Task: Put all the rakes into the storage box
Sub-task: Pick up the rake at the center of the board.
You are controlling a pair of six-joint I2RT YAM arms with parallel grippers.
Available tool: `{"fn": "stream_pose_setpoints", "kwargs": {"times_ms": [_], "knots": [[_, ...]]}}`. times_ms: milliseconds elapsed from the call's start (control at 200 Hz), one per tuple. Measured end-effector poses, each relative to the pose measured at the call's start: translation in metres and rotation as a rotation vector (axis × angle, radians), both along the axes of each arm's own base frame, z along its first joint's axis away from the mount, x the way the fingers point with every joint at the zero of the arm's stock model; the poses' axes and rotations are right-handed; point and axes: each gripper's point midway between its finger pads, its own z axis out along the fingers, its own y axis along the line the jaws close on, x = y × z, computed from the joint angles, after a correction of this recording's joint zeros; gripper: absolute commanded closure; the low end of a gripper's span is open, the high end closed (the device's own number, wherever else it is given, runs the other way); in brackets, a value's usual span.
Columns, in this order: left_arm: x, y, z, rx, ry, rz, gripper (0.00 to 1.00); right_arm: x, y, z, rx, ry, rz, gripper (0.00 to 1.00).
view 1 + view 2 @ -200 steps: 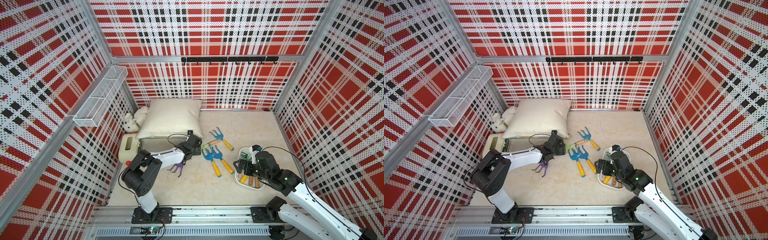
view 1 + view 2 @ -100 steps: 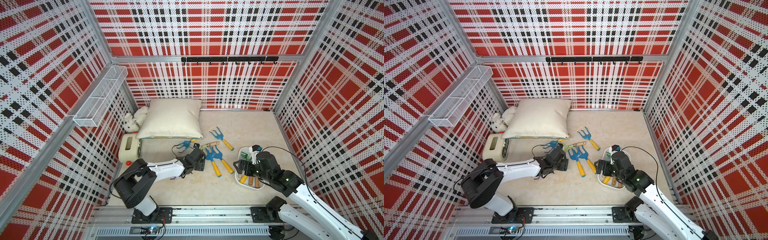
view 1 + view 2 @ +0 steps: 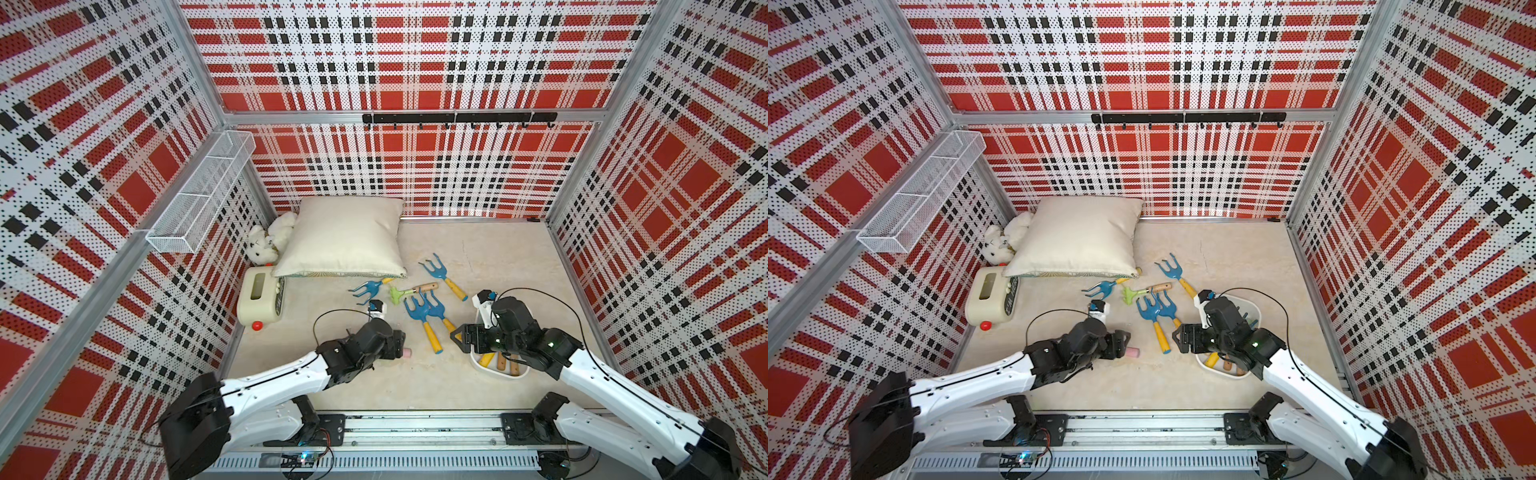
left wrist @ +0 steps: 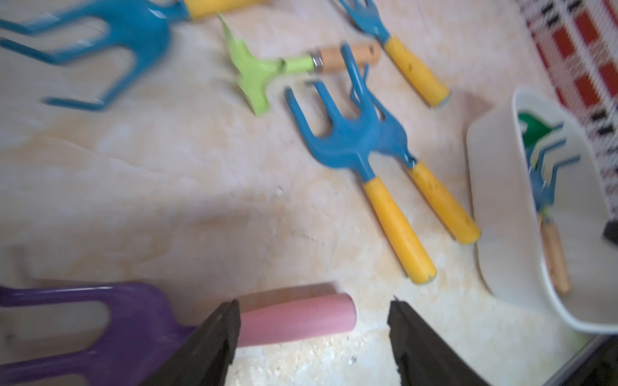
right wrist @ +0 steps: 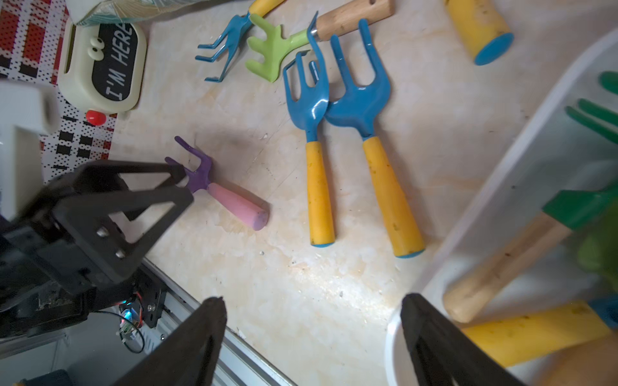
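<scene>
A purple rake with a pink handle lies flat on the floor, and its handle end pokes out from under my left gripper. The handle lies on the floor in the gap between the jaws of that gripper, which is open. The white storage box sits at the front right with several rakes inside. My right gripper hovers open at the box's near-left rim, empty. Two blue rakes with yellow handles lie between the grippers.
Another blue rake, a green rake with a wooden handle and a third blue one lie farther back. A cream box with a red knob, a pillow and a plush toy occupy the back left.
My left arm has swung away from the cream box, toward the front. The purple rake has turned and now lies nearer the front. The right arm has moved a little to the left.
</scene>
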Motion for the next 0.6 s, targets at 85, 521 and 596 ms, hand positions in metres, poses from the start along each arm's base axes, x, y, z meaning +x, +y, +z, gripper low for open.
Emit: {"fn": "stream_pose_setpoints", "kwargs": {"times_ms": [85,521,596], "knots": [[0.018,0.035,0.023,-0.062,-0.063,0.140,0.20,0.005,0.028,0.005,-0.035,-0.022,0.091,0.18],[0.044,0.140,0.009,-0.078,-0.022,0.513,0.12,0.019,0.154,-0.053,-0.353,-0.125,0.465,0.21],[0.044,0.145,0.005,-0.077,-0.007,0.534,0.12,0.017,0.163,-0.069,-0.404,-0.122,0.501,0.21]]}}
